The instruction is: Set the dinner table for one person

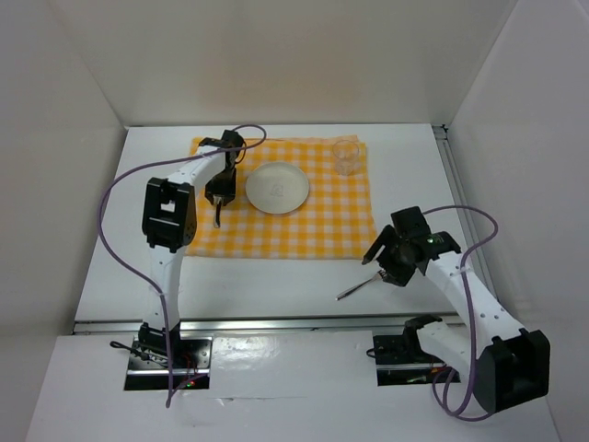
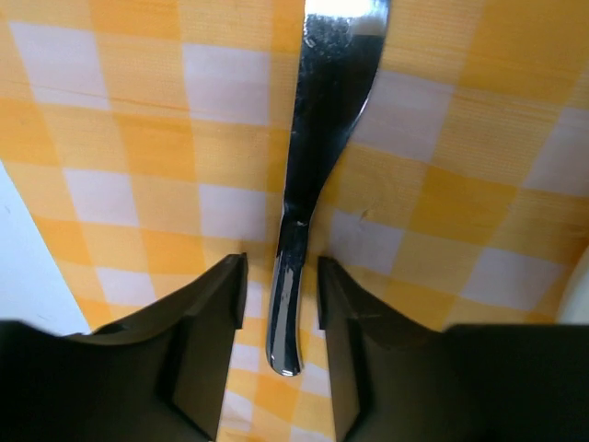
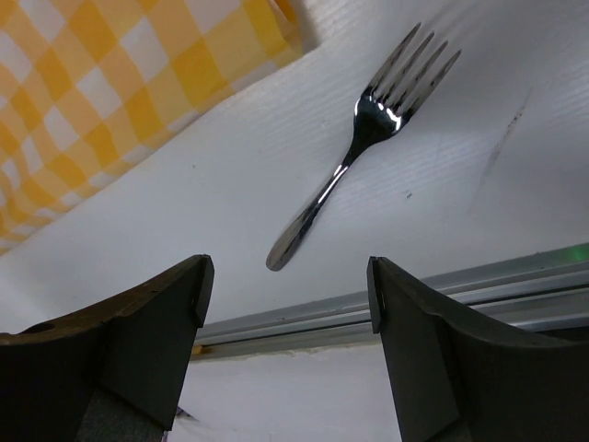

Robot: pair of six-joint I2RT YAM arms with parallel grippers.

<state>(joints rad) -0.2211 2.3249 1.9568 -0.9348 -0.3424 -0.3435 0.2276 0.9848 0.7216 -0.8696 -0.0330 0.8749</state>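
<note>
The dinner table [image 1: 276, 290] spreads white under and around the cloth [image 1: 313, 230]; on the cloth's left part the left gripper [image 2: 281, 276] straddles a utensil [image 2: 322, 120], jaws slightly parted, a sliver of gap each side of the handle; off the cloth's near right corner the right gripper [image 3: 287, 285] hangs over the fork [image 3: 368, 138], jaws spread wide, touching nothing. Risks: a crooked lift of the left arm could drag the utensil askew; the right fingers, closing on so thin a handle, may skid it toward the rail [image 3: 515, 276] or snag the cloth's edge.
</note>
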